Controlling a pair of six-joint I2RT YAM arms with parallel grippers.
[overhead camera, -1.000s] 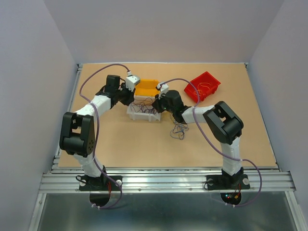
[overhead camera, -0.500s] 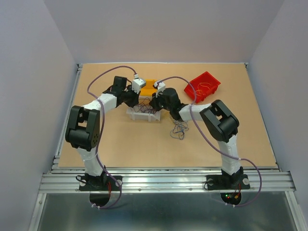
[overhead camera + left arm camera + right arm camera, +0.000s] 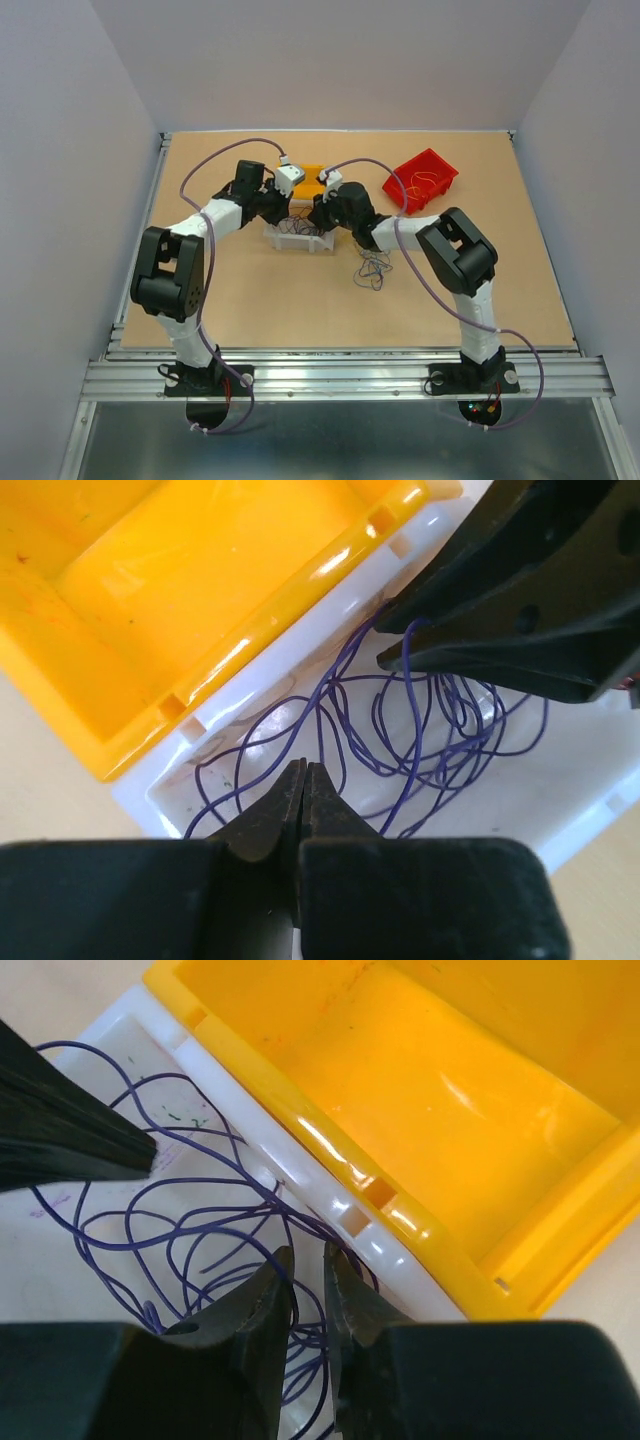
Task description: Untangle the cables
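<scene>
Looks like the pulling-apart step is going on. Both tools are reaching into the white tray (image 3: 600, 810), and the purple cables (image 3: 420, 730) are lying looped right under their tips. The left tool (image 3: 303, 770) is sitting pinched closed, maybe on a strand, can't quite tell. The right tool (image 3: 307, 1260) is standing a crack apart. Next move is calling for a clean single-strand grab. Not seeing any labels or writing.
</scene>
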